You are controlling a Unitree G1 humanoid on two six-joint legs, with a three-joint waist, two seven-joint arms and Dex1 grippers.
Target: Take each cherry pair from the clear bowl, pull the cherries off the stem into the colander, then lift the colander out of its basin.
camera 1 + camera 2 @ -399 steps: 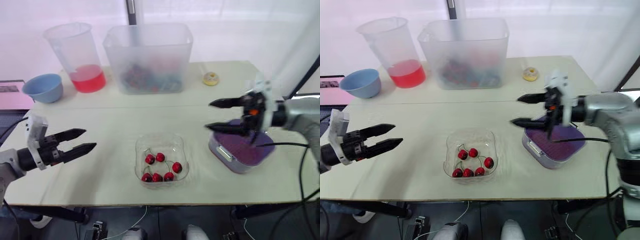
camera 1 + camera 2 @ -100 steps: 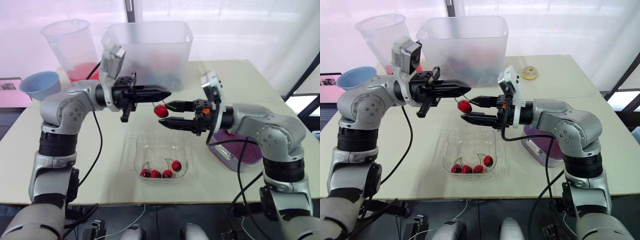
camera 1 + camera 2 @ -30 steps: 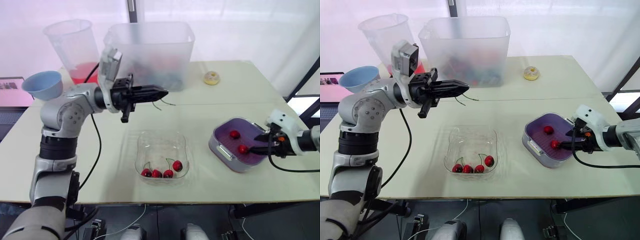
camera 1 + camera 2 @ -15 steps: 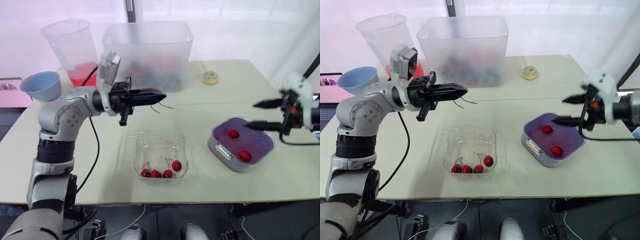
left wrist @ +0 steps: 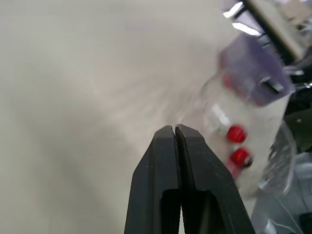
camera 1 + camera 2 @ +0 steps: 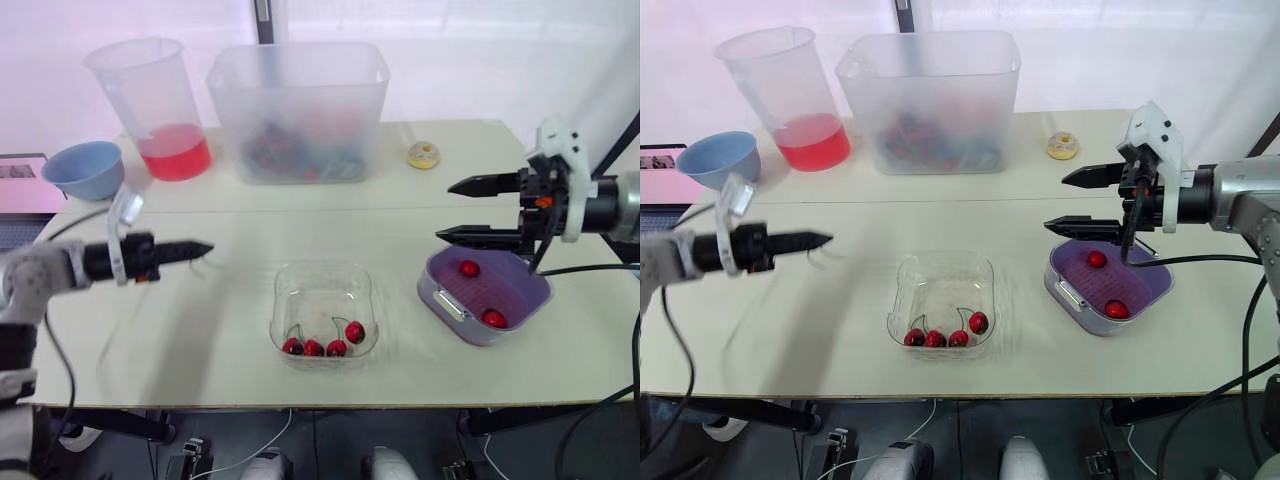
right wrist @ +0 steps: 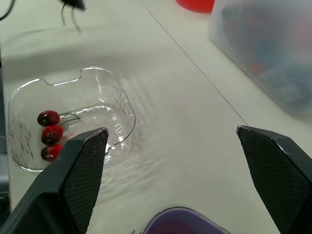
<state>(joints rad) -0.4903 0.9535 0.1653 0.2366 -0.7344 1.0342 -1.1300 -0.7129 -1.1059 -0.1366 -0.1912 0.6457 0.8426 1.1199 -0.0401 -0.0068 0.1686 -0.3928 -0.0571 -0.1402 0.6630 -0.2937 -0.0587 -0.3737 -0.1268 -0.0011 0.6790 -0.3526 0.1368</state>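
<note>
Four cherries [image 6: 322, 346] lie on their stems along the near side of the clear bowl [image 6: 322, 268], which sits at the near middle of the table [image 6: 230, 330]. To its right the purple colander [image 6: 515, 290] rests in its basin [image 6: 445, 306] with two loose cherries [image 6: 469, 268] inside. The right gripper [image 6: 446, 211] hovers over the colander's far left edge, fingers spread wide. Well to the left of the bowl, the left gripper [image 6: 203, 247] is held above the table, fingers [image 5: 165, 161] pressed together (apparently pinching a bare stem [image 7: 76, 23], which dangles from the tip). Along the far side stand a blue bowl [image 6: 83, 170], a pitcher [image 6: 150, 95] of red liquid, a large clear tub [image 6: 298, 110] and a small yellow ring [image 6: 422, 155].
</note>
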